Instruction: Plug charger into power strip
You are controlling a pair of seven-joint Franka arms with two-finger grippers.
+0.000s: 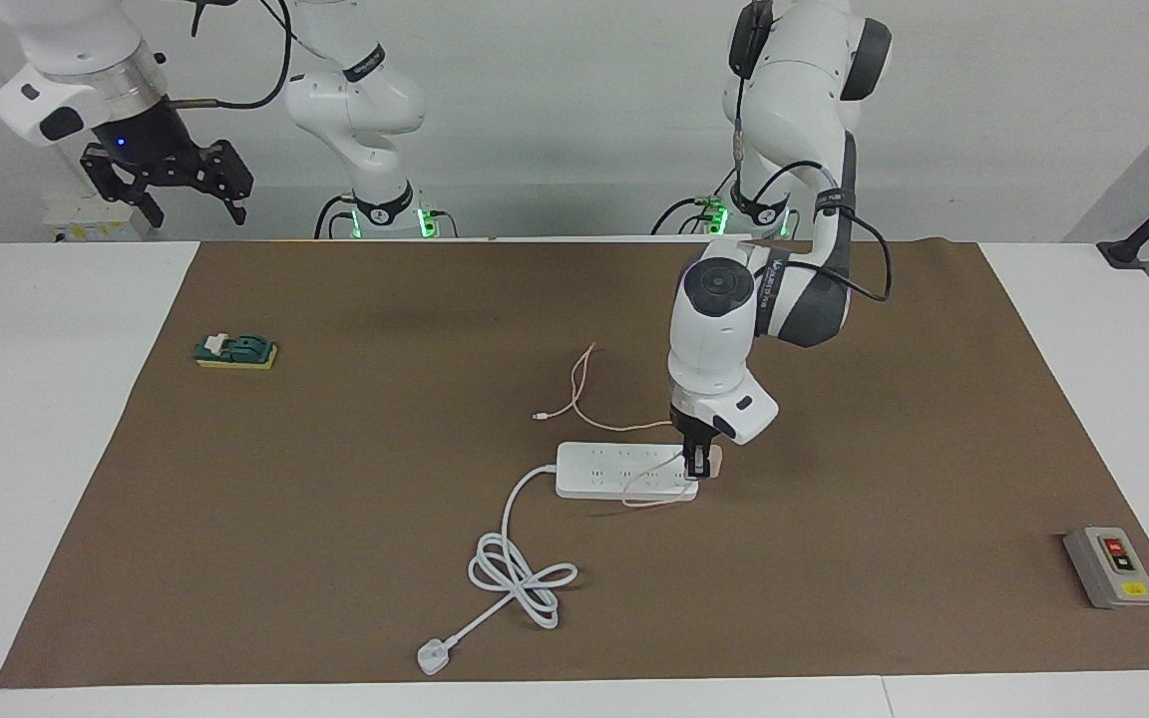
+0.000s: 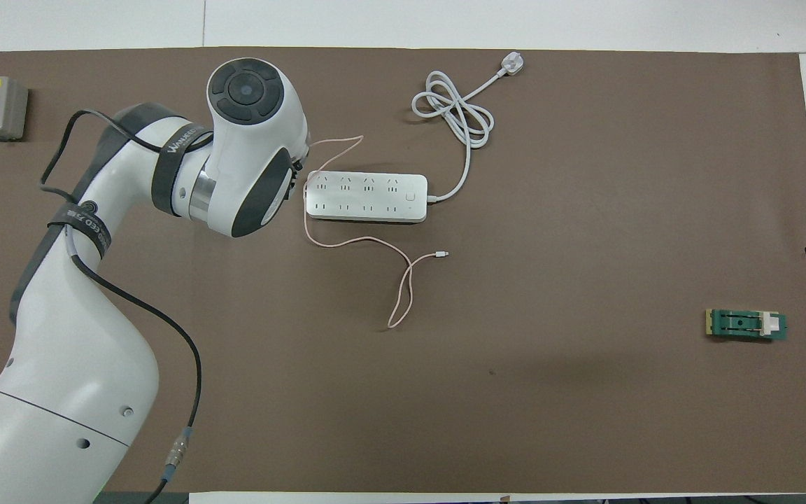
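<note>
Charger (image 1: 713,460): pale-pink cube adapter, clamped in the left gripper (image 1: 698,467), fingers closed on it, poised at the power strip's end toward the left arm; not yet seated, by appearance.
Pink cable (image 2: 403,280): trails across the strip's end and loops on the mat nearer the robots.
Power strip (image 2: 366,197): white bar, mid-mat, sockets up; thick white cord (image 2: 453,112) coiled farther out.
Handling note: align prongs squarely over an end socket, descend vertically, press firmly; the unheld strip may slide or tip.
Right gripper (image 1: 168,182): fingers spread, empty, waiting aloft beyond the mat's corner.
Brown mat (image 1: 335,558): underlies all.
</note>
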